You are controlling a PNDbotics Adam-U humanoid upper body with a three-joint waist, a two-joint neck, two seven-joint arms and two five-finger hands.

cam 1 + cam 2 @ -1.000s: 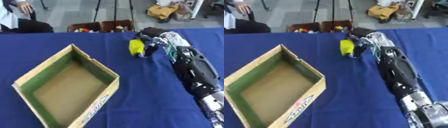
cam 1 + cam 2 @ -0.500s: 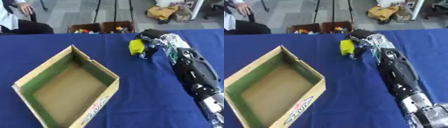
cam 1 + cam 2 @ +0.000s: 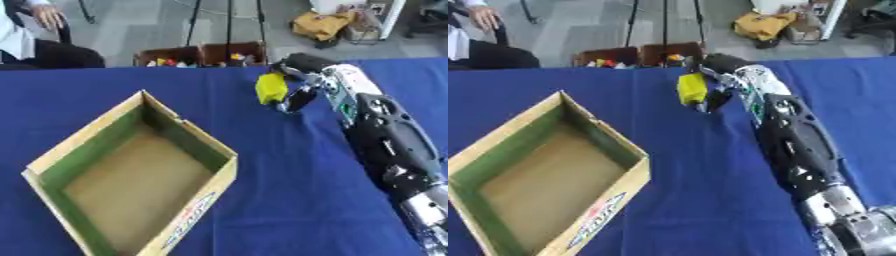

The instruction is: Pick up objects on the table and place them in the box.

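A small yellow object [image 3: 270, 88] is held at the far middle of the blue table [image 3: 289, 200], just above the cloth. My right hand [image 3: 296, 84] has its fingers curled round it, with the arm reaching in from the lower right. An open cardboard box [image 3: 131, 172] with green inner walls lies at the near left, and nothing shows inside it. The yellow object is to the right of and beyond the box's far corner. My left hand shows in neither view.
Beyond the table's far edge stand two brown crates [image 3: 201, 54] with small coloured things. A seated person [image 3: 35, 35] is at the far left, and a yellow bag [image 3: 319, 25] lies on the floor behind.
My right hand with the yellow object has risen slightly. The box has not moved.
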